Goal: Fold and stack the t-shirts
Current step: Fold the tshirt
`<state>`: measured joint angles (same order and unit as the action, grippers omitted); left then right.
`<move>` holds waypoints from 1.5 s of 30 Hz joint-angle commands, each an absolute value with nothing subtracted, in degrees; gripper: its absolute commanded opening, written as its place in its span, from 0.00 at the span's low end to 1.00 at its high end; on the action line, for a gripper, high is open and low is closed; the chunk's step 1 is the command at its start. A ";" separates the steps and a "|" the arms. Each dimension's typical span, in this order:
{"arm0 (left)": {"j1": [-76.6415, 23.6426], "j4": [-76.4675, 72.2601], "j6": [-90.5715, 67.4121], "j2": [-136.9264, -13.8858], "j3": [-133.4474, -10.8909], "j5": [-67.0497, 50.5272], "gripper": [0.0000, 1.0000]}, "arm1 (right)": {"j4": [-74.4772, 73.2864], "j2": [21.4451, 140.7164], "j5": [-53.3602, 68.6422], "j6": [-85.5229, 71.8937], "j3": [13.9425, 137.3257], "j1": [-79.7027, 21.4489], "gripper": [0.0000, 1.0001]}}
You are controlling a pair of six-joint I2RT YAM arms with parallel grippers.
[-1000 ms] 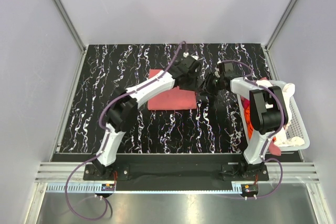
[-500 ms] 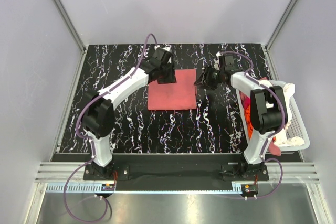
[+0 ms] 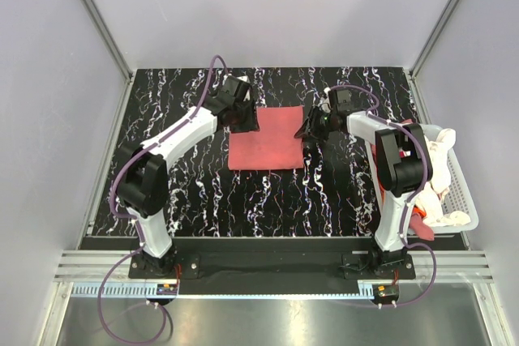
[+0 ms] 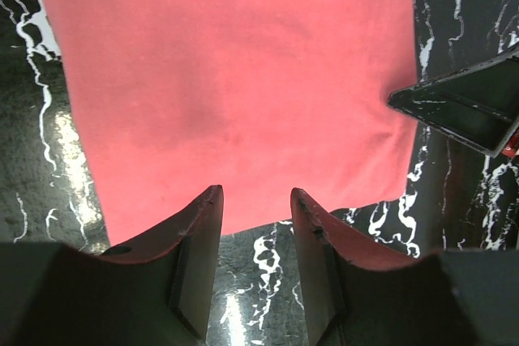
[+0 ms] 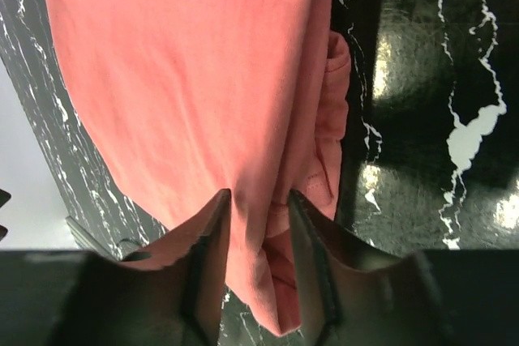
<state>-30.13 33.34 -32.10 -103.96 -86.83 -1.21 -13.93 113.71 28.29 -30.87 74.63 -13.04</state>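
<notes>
The left gripper (image 4: 255, 196) has its jaws moderately apart and holds nothing, its tips well above the far-left part of the one folded pink shirt (image 3: 266, 142), which lies flat in the middle of the table (image 3: 340, 192). The right gripper (image 5: 259, 196) sits at the shirt's right edge, jaws a narrow gap apart with cloth showing between them; I can't tell if it pinches. One basket (image 3: 461, 188) stands on the right, and its orange, red and cream shirts (image 3: 444, 215) are half hidden by the right arm (image 3: 397, 168) and too tangled to count.

black white-veined table (image 3: 162, 168), white slatted basket (image 3: 464, 188) at its right edge, perhaps overhanging
</notes>
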 commanded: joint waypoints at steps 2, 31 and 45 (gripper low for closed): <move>-28.48 31.03 -30.76 -101.42 -85.00 -1.94 0.44 | -9.41 114.69 27.34 -30.68 72.95 -13.54 0.35; -24.35 31.11 -31.11 -102.83 -81.39 0.62 0.46 | -16.87 103.98 31.37 -29.44 72.69 -12.04 0.24; -23.82 29.97 -32.08 -109.24 -77.52 2.01 0.46 | -10.64 114.86 33.05 -25.93 69.26 -12.57 0.17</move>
<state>-24.45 30.98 -31.59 -107.35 -79.24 -1.23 -11.84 113.03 34.87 -28.69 70.32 -13.58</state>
